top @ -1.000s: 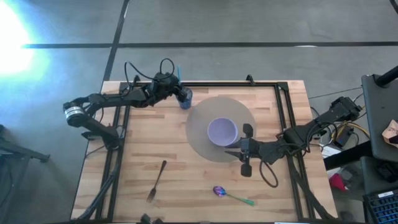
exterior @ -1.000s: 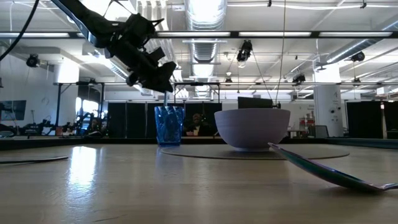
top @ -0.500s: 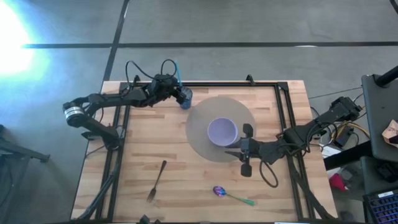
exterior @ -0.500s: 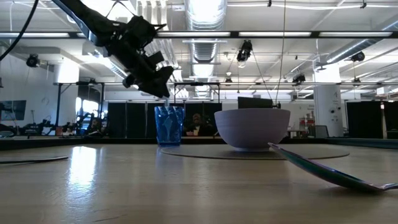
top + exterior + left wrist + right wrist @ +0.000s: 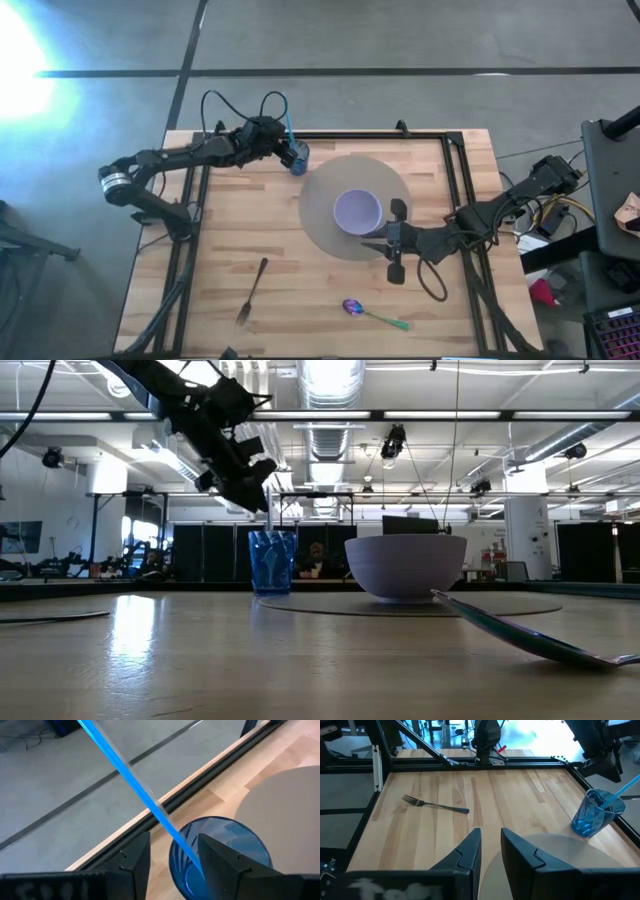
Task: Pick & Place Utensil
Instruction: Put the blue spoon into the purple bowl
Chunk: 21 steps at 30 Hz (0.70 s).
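- High view, starting farthest left of the blue cup (image 5: 299,160): a dark fork (image 5: 252,291) lies flat on the wooden table (image 5: 450,310), well apart from the cup and towards the near edge.
- I'd guess the fork is light, stiff and a bit slick. Lying that flat, it looks best pinched across the middle of its handle.
- The left gripper (image 5: 252,495) hovers just above the cup, a little to its left.
- Its fingers stand apart, wider than the thin blue utensil (image 5: 135,785) that passes between them. As far as I can see they are not clamping it.
- That utensil stands slanted in the cup, with its lower end inside and its shaft leaning over the rim. It seems featherweight and rigid, and the cup looks light enough to tip if the shaft is knocked.
- Right of the cup, a pale bowl (image 5: 357,211) sits on a round grey mat (image 5: 325,195), whose edge reaches the cup.
- Further right and nearer the front, a purple-and-green spoon (image 5: 365,311) lies well away from the cup.
- Furthest right, the right gripper (image 5: 372,243) waits raised beside the bowl, its fingers a narrow gap apart with nothing between them.
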Motion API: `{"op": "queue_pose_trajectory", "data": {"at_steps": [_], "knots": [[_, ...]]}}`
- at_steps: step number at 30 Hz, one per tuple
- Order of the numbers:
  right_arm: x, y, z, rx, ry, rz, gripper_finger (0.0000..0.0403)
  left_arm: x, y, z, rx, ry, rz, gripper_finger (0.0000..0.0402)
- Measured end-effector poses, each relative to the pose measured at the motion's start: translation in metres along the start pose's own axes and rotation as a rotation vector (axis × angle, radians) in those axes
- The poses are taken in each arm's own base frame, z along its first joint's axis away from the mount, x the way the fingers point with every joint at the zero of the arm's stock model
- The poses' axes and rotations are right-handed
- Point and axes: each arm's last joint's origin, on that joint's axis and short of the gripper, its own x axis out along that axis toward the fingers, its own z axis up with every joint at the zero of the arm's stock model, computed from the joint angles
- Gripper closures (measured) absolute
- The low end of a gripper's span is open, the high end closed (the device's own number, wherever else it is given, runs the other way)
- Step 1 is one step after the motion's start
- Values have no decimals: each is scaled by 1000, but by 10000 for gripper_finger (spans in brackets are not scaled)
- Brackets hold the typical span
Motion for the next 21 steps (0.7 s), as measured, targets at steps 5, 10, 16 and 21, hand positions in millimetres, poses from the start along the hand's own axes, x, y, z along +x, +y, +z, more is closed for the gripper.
{"op": "queue_pose_trajectory", "data": {"at_steps": [5, 10, 16, 21], "knots": [[0, 0, 0, 0, 0, 0, 325, -19, 5, 10, 5, 12, -4, 245], [0, 0, 0, 0, 5, 14, 321, -45, 11, 18, -2, -27, -22, 245], [-1, 2, 0, -1, 8, 30, 330, -80, 16, 20, 2, -59, -62, 245], [-1, 3, -1, -4, 15, 51, 339, -107, 13, 18, 20, -90, -129, 245]]}}
